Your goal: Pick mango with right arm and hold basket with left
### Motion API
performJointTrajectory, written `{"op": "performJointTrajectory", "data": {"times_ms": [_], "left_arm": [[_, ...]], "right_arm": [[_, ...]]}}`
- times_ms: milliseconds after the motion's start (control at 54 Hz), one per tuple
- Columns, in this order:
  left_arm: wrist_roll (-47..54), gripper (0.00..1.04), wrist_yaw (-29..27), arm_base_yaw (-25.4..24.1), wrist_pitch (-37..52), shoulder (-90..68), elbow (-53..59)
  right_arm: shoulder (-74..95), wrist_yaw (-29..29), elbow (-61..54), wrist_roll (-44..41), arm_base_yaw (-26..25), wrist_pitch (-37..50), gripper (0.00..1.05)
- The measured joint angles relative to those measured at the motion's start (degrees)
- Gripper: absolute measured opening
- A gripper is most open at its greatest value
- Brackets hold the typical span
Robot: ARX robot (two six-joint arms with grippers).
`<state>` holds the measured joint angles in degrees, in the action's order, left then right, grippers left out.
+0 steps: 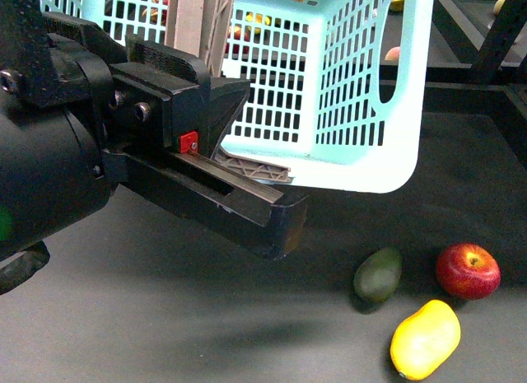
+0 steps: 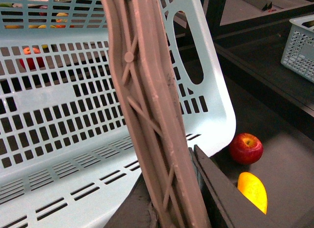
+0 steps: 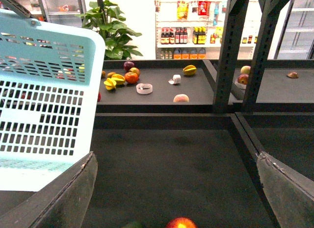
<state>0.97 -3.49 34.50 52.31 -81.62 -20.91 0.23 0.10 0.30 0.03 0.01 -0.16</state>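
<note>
The aqua basket (image 1: 346,111) hangs tilted above the dark table, also in the left wrist view (image 2: 59,120) and right wrist view (image 3: 44,105). My left gripper (image 1: 263,185) is shut on its grey-brown handle (image 2: 147,115), which runs up between the jaws (image 2: 169,203). The yellow mango (image 1: 425,338) lies on the table at the front right, beside the red apple (image 1: 468,270) and the dark green fruit (image 1: 378,274). The mango also shows in the left wrist view (image 2: 253,191). My right gripper (image 3: 179,189) is open and empty above the table, with the apple (image 3: 180,223) ahead of and below it. The mango is out of the right wrist view.
A back shelf (image 3: 162,93) carries several loose fruits and a white ring. Black metal posts (image 3: 225,51) stand at the right. A second small lattice basket (image 2: 299,46) stands on a side shelf. A raised table edge (image 3: 245,135) runs along the right.
</note>
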Motion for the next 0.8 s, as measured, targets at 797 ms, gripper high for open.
{"op": "performJointTrajectory", "data": {"times_ms": [797], "left_arm": [[-0.1,0.15,-0.1,0.0,0.0,0.0,0.0]], "right_arm": [[15.8,19.5,5.1,-4.2,2.6,-8.4,0.97]]}}
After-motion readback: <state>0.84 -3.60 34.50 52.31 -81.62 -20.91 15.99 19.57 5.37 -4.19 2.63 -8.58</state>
